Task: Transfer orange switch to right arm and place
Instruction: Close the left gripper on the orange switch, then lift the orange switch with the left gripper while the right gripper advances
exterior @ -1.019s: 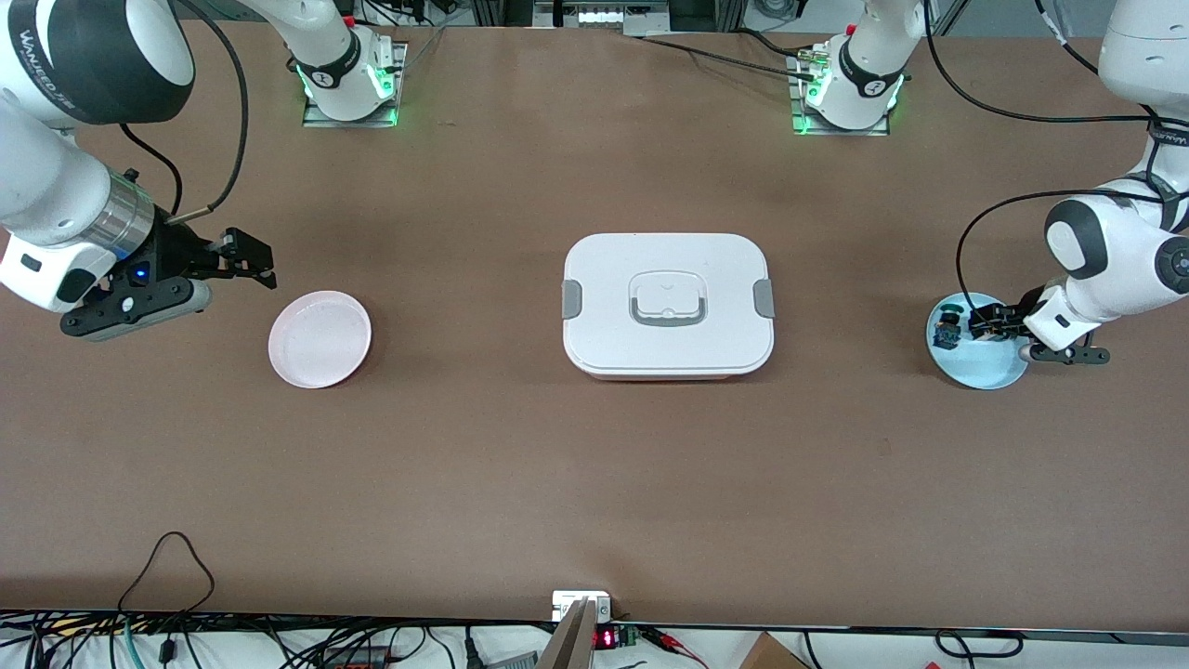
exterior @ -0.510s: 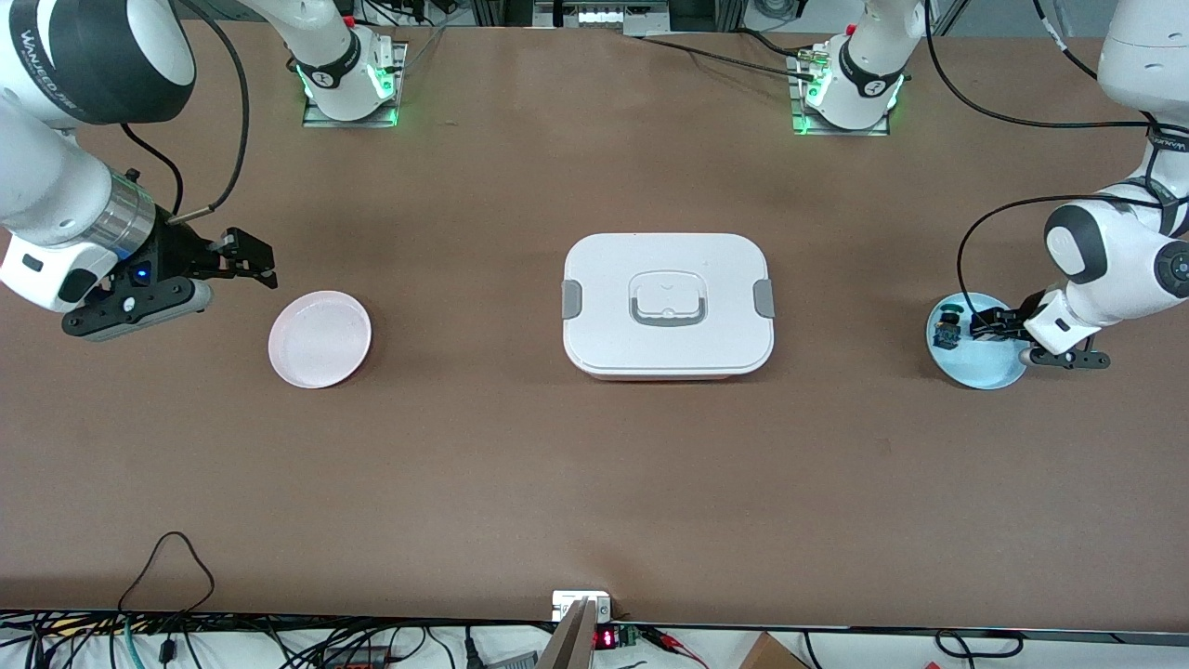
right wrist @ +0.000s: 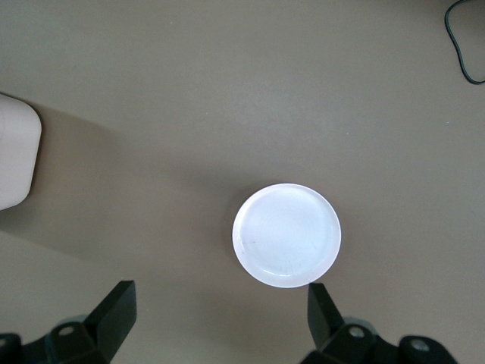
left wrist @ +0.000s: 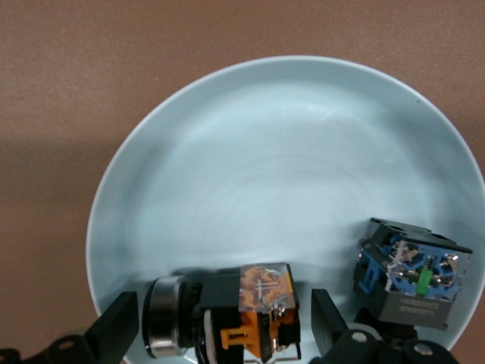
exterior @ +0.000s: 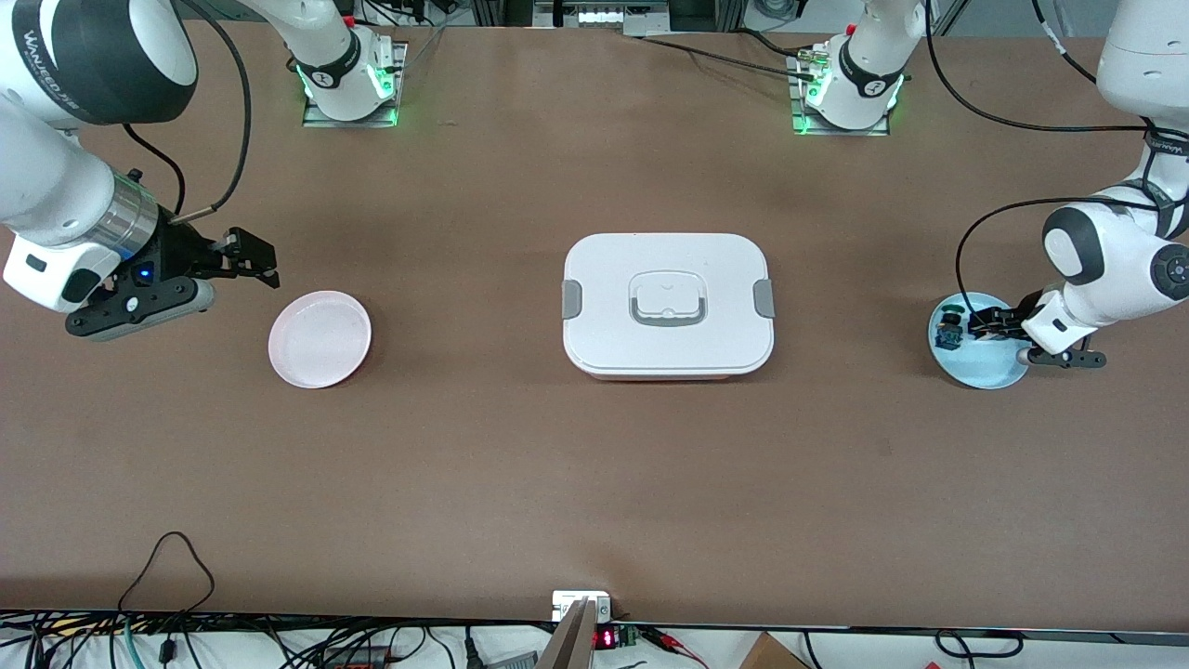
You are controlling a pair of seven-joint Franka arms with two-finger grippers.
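Observation:
The orange switch lies on its side on the light blue plate, a silver ring at one end and orange parts at the other. My left gripper is open, one finger on each side of the switch, with a gap on both sides. In the front view the left gripper is low over the blue plate at the left arm's end of the table. My right gripper is open and empty, in the air beside the pink plate.
A second small switch with a blue and green body stands on the blue plate beside the orange one. A white lidded box sits at the table's middle. The pink plate is empty.
My left gripper has come lower over the blue plate, around the orange switch. The right arm has barely moved.

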